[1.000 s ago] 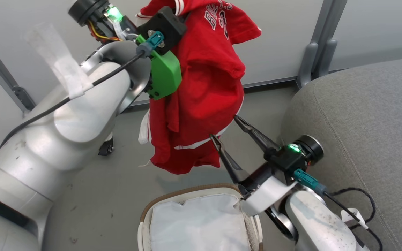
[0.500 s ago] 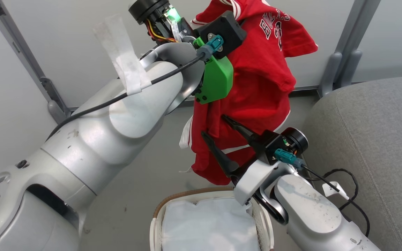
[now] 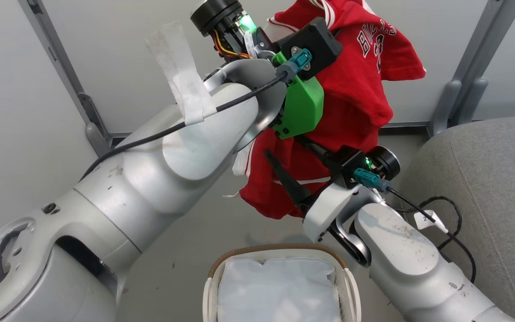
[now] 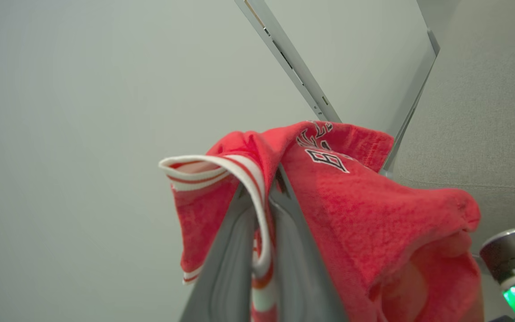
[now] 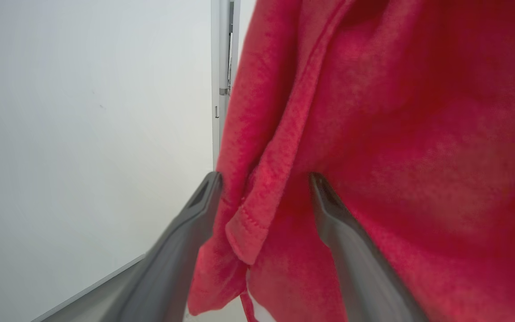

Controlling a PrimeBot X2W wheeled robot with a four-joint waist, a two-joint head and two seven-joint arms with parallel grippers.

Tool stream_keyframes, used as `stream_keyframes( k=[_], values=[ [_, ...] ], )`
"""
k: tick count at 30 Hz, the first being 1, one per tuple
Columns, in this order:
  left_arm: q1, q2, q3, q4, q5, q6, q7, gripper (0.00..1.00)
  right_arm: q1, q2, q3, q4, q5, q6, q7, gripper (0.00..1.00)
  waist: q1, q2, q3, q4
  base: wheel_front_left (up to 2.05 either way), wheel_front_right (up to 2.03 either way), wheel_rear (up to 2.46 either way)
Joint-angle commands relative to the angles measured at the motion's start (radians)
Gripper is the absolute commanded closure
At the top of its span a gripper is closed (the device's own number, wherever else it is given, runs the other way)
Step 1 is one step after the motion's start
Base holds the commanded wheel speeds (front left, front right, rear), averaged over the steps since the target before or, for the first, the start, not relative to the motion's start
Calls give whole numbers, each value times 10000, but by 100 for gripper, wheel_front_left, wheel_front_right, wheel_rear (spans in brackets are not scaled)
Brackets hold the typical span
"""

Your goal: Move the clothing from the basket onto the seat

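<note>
1. Left pincer (image 4: 272,188) is clamped tight on the white-striped trim of the clothing (image 3: 356,112) and holds it high. The garment hangs free in a bunched drape, above and beyond the basket (image 3: 280,247) and left of the seat (image 3: 485,179).
2. Change: over the last second the right pincer (image 5: 265,179) has moved level, further into the lower folds. Its jaws are wide, one finger on each side of a hanging fold, and it grips nothing yet.
3. The head camera swung in the same second, so the drift of the basket and seat across the view is the camera's, not theirs.
4. Reading: the lift out of the basket looks finished. The right arm seems to be setting up a second hold, to steady the loose lower half before the carry to the seat. The garment is not on the seat yet.
5. Basket: it stands on the floor (image 3: 186,232) at the bottom of the head view. Inside I see the white fabric liner (image 3: 280,290), rumpled, and no red cloth. Its near edge is cut off by the frame.
</note>
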Motion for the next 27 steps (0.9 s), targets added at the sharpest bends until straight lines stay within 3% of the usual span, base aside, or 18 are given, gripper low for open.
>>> stream_keyframes(
  k=[1, 5, 8, 10, 18, 27],
  values=[
    [-105, -38, -18, -97, -76, 118, 11, 100, -203, -30, -70, 50, -179, -7, -4, 0, 0, 0, -33, 59, 0, 0, 0],
    [-41, -41, -202, -463, -389, 264, 90, 100, -359, -35, -236, 144, -711, -8, -4, 3, 0, 0, -42, 120, 0, 0, 0],
    [-30, -37, -310, -650, -569, 382, 180, 100, -413, -35, -447, 216, -1144, -7, -2, 71, 0, 0, -36, 148, 0, 0, 0],
    [-74, -40, -382, -718, -651, 455, 204, 100, -379, -33, -608, 296, -1303, -7, -4, 100, 0, 0, -36, 162, 0, 0, 0],
    [-235, -38, -480, -587, -957, 621, 172, 100, -291, -35, -915, 335, -1568, -8, -4, 100, 0, 0, 34, 121, 0, 0, 0],
    [-45, 234, -450, 172, -1095, 504, -32, 100, -185, -33, -1119, 250, -1680, -8, -4, 100, 0, 0, 130, -72, 0, 0, 0]
  ],
)
